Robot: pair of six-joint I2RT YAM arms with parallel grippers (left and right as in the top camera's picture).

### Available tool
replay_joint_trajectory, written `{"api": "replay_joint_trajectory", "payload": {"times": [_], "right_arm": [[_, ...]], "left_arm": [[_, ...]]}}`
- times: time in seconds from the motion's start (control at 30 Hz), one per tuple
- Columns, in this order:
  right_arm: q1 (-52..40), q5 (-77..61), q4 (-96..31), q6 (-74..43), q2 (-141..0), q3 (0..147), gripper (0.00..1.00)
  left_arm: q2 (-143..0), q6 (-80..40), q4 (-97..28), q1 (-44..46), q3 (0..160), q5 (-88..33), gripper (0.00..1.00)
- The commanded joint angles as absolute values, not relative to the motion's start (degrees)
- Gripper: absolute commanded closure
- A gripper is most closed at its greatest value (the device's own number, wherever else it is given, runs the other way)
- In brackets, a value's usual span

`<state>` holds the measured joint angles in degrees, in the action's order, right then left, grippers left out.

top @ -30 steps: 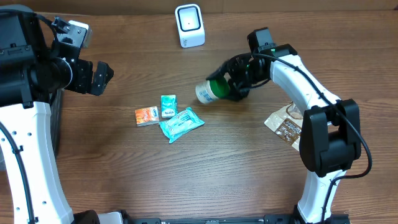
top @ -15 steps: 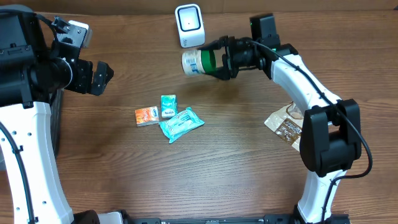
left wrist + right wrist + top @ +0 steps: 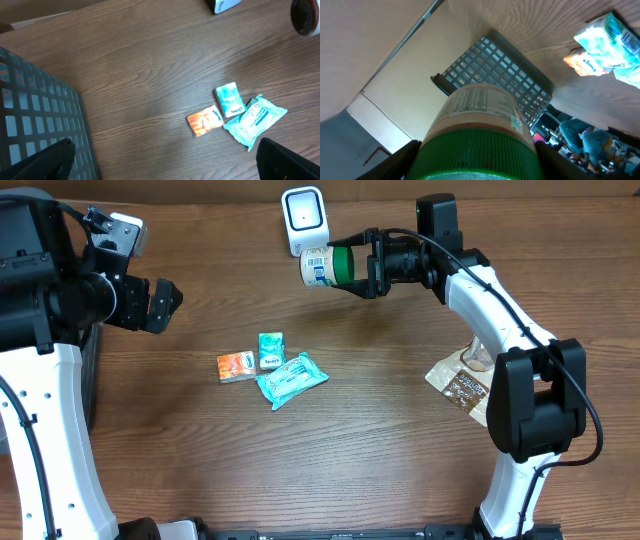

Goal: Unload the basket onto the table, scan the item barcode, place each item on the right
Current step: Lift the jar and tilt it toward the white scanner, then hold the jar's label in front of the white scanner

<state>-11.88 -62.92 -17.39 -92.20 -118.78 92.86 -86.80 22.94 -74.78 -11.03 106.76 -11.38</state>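
Right jaws are clamped on the bottle (image 3: 328, 266), held near the table's (image 3: 400, 430) far edge just beside the scanner (image 3: 304, 220) - I'd roll it slowly till the barcode faces it - left jaws wide, idle.

Left arm (image 3: 45, 395) and right arm (image 3: 497, 312) had white shells, black joints, thin black cables (image 3: 590, 415); left end effector (image 3: 165, 298) and right end effector (image 3: 368, 268) were black.
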Motion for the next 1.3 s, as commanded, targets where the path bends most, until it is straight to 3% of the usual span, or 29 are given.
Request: {"api": "replay_joint_trajectory", "payload": {"times": [0.0, 0.27, 0.4, 0.83, 0.97, 1.27], "right_arm": [[-12.0, -63.0, -16.7, -86.7, -116.2, 94.6, 0.57], [-16.6, -61.1, -19.6, -42.8, -116.2, 94.6, 0.55], [-18.8, -54.6, -26.0, -33.4, -116.2, 94.6, 0.49], [-29.1, -1.2, -49.9, -15.4, -116.2, 106.3, 0.48], [-32.3, 11.6, -46.7, -9.8, -116.2, 110.1, 0.48], [-34.6, 28.4, -20.0, -3.9, -119.0, 109.9, 0.49]], "left_arm": [[-86.6, 24.2, -74.8, -11.2, 107.9, -11.6, 0.0], [-86.6, 24.2, -74.8, -11.2, 107.9, -11.6, 0.0], [-86.6, 24.2, -74.8, -11.2, 107.9, -11.6, 0.0], [-86.6, 24.2, -74.8, -11.2, 107.9, -11.6, 0.0], [-86.6, 24.2, -74.8, -11.2, 107.9, -11.6, 0.0], [-86.6, 24.2, -74.8, -11.2, 107.9, -11.6, 0.0]]}}
